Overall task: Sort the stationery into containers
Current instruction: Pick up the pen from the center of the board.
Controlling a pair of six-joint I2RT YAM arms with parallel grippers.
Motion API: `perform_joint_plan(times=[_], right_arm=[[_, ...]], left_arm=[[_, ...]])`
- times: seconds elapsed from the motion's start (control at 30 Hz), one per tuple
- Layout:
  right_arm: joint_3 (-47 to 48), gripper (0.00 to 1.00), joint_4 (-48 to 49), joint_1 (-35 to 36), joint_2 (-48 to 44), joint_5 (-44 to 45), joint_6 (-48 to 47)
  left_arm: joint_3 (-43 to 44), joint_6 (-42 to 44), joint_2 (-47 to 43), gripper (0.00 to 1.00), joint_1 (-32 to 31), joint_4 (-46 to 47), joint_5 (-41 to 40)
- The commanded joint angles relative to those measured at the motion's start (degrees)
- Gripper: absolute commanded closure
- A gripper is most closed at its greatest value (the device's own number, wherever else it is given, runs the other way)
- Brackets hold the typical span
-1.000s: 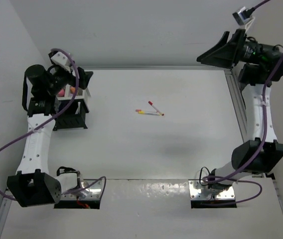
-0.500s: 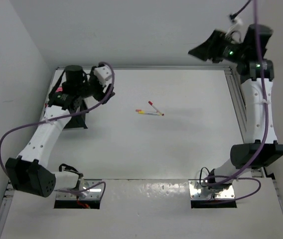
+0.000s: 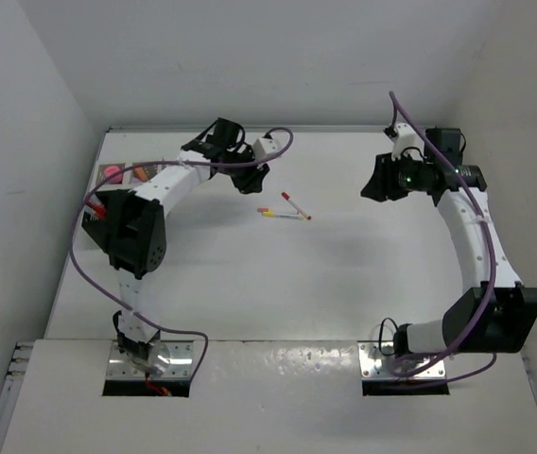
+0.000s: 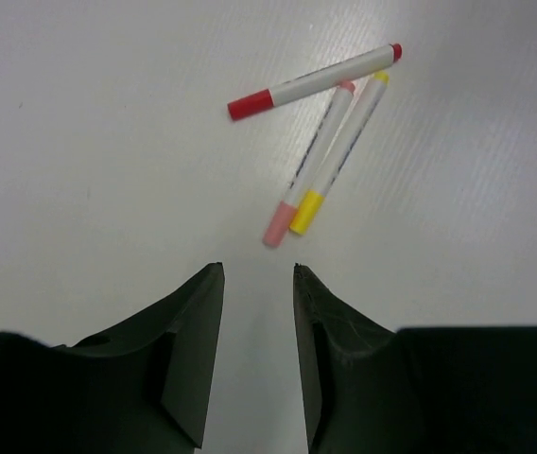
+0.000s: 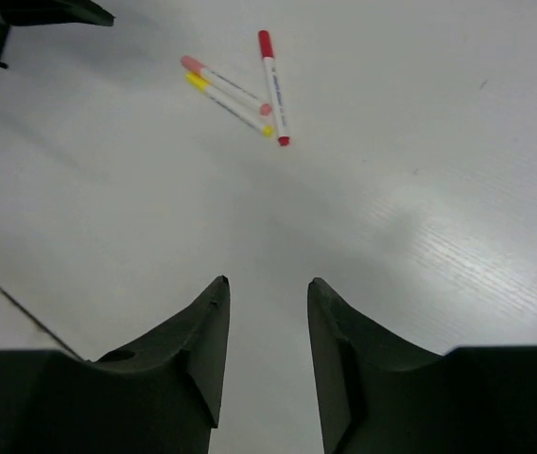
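Note:
Three white-bodied markers lie touching on the table's middle: a red-capped marker [image 3: 295, 204] [image 4: 312, 81] [image 5: 272, 87], a pink-capped marker [image 4: 308, 168] [image 5: 226, 83] and a yellow-capped marker [image 3: 278, 215] [image 4: 339, 156] [image 5: 229, 106]. My left gripper [image 3: 250, 178] [image 4: 258, 270] hovers just left of them, jaws partly open and empty. To their right, farther off, my right gripper [image 3: 371, 185] [image 5: 268, 281] is likewise open on nothing. The containers sit at the far left, mostly hidden by my left arm. Only a white bin corner [image 3: 124, 168] with pink and orange pieces shows.
My left arm's elbow [image 3: 129, 235] covers the spot beside the bin, and a red pen tip [image 3: 94, 210] sticks out beside it. Purple cables loop around both arms. The left gripper's fingers [image 5: 42, 11] show at the top left of the right wrist view.
My left arm has swung from the containers to the table's middle, beside the markers. My right arm has come down from the back right toward them. Both pairs of jaws have narrowed.

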Motion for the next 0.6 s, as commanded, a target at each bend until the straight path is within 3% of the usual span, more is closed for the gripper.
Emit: perform_joint_plan(times=[0.0, 0.13, 0.3, 0.43, 0.57], right_arm=[[-1.1, 0.63, 6.1, 1.1, 1.0, 3.9, -4.5], [3.0, 0.64, 7.8, 9.6, 9.9, 10.2, -5.4], [17.5, 0.67, 5.9, 17.4, 28.0, 15.0, -5.1], [32.8, 0.67, 2.1, 19.5, 40.6, 15.8, -2.9], [39.2, 0.65, 1.7, 21.2, 48.2, 16.5, -2.1]], left_arm=[[6.8, -3.2, 2.8, 0.58, 0.1, 2.1, 3.2], [4.3, -6.8, 1.0, 0.47, 0.5, 4.6, 5.1], [-3.2, -14.3, -9.0, 0.28, 6.5, 7.6, 7.0], [-10.0, -18.7, -18.3, 0.25, 13.4, 7.4, 9.5], [-13.2, -18.0, -23.2, 0.24, 19.5, 4.5, 10.7]])
